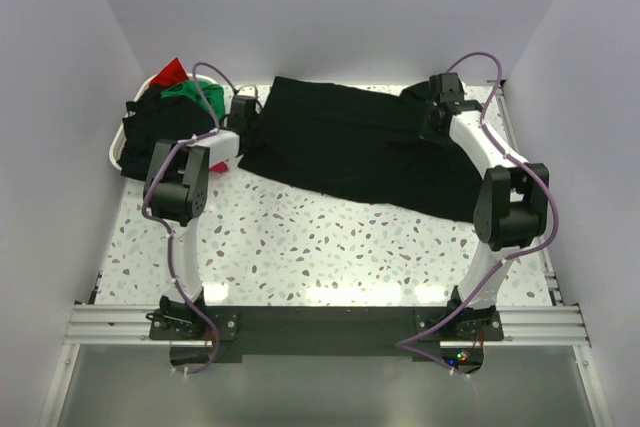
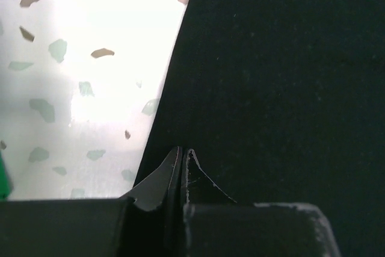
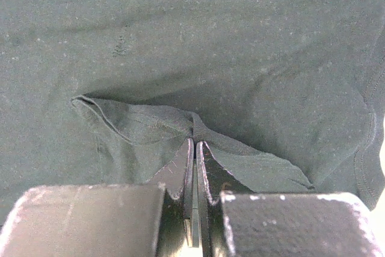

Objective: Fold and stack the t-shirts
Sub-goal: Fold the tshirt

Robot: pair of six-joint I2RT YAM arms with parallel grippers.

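My left gripper (image 2: pixel 182 159) was closed but empty, just over the black t-shirt (image 1: pixel 350 152). Its tips were pinched flat together over the cloth at the shirt's 9 o'clock edge, right where the fabric met the speckled table (image 1: pixel 330 247). My right gripper (image 3: pixel 194 148) was clamped on the same shirt, near its 2 o'clock corner, with a small ridge of fabric drawn up between the tips.

The shirt lay spread across the far half of the table, toward 12 o'clock from my bases, broad and mostly flat with a few wrinkles. I could not tell from these views whether it was already doubled once.

Off at 10 o'clock stood the white basket (image 1: pixel 113 152). In it sat a black heap (image 1: pixel 160 122), a green shirt (image 1: pixel 188 90) and a red shirt (image 1: pixel 170 71), all loose and unfolded. I saw no folded stack anywhere on the table.

So I judged the task to be near its start. This one shirt was in hand for a fold, no fold was plainly finished, and the basket's shirts were all left to do.
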